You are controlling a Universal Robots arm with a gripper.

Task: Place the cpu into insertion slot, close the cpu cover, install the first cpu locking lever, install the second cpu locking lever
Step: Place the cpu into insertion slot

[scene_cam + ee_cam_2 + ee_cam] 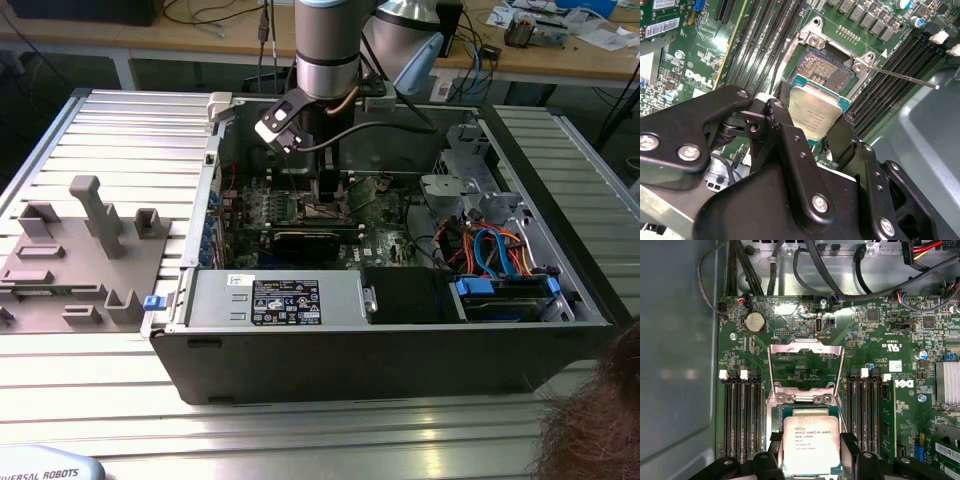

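Pincer (325, 200), black and two-fingered, is hanging from the grey arm inside the open black computer case (400, 350), low over the green motherboard (290, 212). Case is lying on a ribbed metal worktop (120, 130). A grey moulded fixture block (70, 270) is sitting on the exterior view's left, apart from the case.

Second wrist view: pincer fingers (787, 135) are clamping the small square silver-topped cpu (815, 112) by two opposite edges. Chip is hovering at the edge of the square black-rimmed insertion slot (827, 70) nearest the pincer; cannot tell whether it is touching. Slot's gold-glinting contact field is lying mostly bare. A thin steel locking lever (905, 78) is sticking out sideways from one slot corner. Long black memory slots (757, 45) are running beside the slot.

First wrist view: cpu (811, 445) is facing metal top up between the black fingers (775, 455). Thin silver cpu cover (805, 347), a square frame with a large central opening, is standing raised open just past the chip. Memory slots (740, 415) are flanking both sides. A round silver coin battery (756, 322) is sitting on the board farther off.
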